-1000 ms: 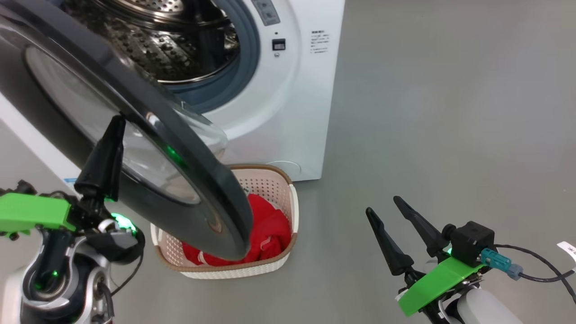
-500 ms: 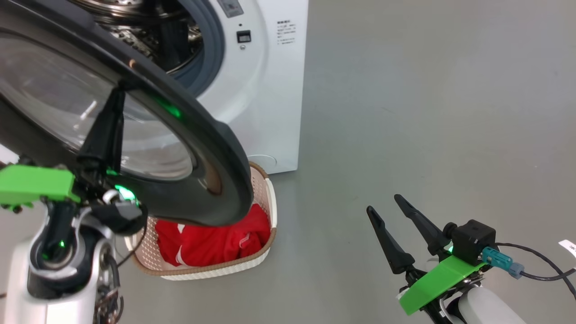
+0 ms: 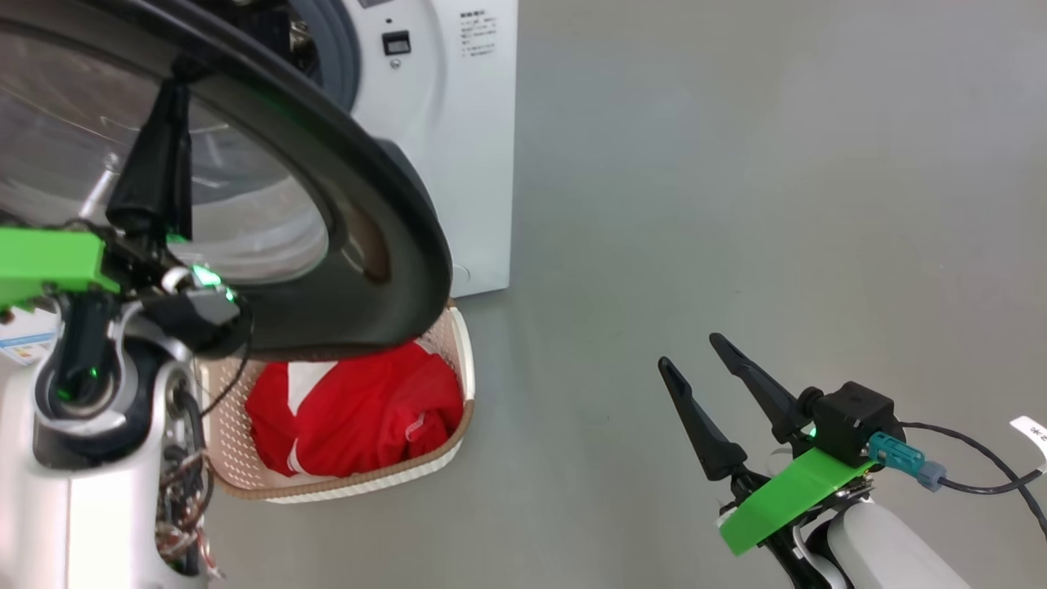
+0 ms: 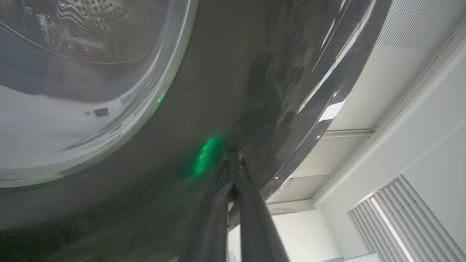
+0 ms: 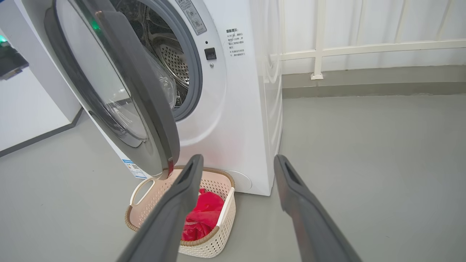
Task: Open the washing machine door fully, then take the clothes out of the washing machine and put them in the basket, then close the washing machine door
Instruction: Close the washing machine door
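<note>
The fingers (image 3: 159,164) of the left gripper (image 3: 174,82) are pressed together with nothing between them. They point out roughly level from a wrist that carries a green bracket (image 3: 45,262), above a pale forearm standing nearly upright at the lower left of the head view. In the left wrist view the left gripper (image 4: 233,160) ends with its joined tips against the glossy black rim of the washing machine door (image 4: 218,72), with the clear glass bowl off to their left. Seen from the head, the washing machine door (image 3: 376,204) stands partly open, swung out over the basket (image 3: 462,360).

The right gripper (image 3: 689,352) hangs low at the lower right, its fingers spread wide and empty, pointing roughly level and to the left above bare grey floor (image 3: 736,164), well apart from everything else. Along the right gripper (image 5: 237,160) in its own wrist view, the basket (image 5: 222,233) sits on the floor just past the left fingertip, holding the red clothes (image 5: 204,214). Beyond it rises the white washing machine (image 5: 240,109), with the door (image 5: 145,102) angled outward and the perforated steel drum (image 5: 171,58) visible behind it. From the head, the clothes (image 3: 352,409) fill the basket, right of the left forearm, and the washing machine (image 3: 458,123) stands behind.
</note>
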Available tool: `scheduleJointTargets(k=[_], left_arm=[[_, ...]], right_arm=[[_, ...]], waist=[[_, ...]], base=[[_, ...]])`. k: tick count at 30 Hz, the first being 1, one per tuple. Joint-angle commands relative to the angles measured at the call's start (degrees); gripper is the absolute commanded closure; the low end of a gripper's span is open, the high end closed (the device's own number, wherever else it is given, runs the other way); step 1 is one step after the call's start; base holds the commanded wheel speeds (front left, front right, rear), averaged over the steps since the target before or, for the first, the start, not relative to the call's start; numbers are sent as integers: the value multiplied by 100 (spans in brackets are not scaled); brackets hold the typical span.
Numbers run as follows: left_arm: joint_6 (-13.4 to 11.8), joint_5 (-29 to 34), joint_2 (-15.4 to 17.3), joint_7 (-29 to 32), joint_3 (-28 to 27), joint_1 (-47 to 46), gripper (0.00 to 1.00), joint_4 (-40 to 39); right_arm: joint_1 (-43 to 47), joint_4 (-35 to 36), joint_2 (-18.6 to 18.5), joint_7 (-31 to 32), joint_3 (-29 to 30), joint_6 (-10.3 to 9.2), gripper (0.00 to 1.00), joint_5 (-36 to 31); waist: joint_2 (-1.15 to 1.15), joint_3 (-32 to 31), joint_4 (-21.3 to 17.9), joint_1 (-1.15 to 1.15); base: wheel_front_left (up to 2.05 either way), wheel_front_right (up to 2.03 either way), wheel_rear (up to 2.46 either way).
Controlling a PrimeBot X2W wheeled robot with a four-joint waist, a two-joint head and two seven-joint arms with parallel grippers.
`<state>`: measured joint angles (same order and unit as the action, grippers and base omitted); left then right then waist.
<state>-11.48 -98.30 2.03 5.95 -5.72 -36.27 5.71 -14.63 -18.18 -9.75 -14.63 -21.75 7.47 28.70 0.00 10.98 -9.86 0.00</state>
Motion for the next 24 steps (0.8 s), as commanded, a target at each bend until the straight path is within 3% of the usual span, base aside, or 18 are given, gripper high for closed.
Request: scheduleJointTargets(k=[1,14,24], left_arm=[[85,45,139,-19,-148,-269,100,-64],[285,83,303,-7,-241,-955,100,416],[400,17,359,274,-159,-1063,100,562]], right_arm=[[-150,148,-9,-37,-99,2,0,-32],[-275,218,23,-37,-82,2,0,-17],[-335,210,57,-37,-38,2,0,-19]], waist=[[0,89,-80,0],[0,461,-292,0],[0,536,-236,0]], base=[[0,0,0],[0,0,0],[0,0,0]])
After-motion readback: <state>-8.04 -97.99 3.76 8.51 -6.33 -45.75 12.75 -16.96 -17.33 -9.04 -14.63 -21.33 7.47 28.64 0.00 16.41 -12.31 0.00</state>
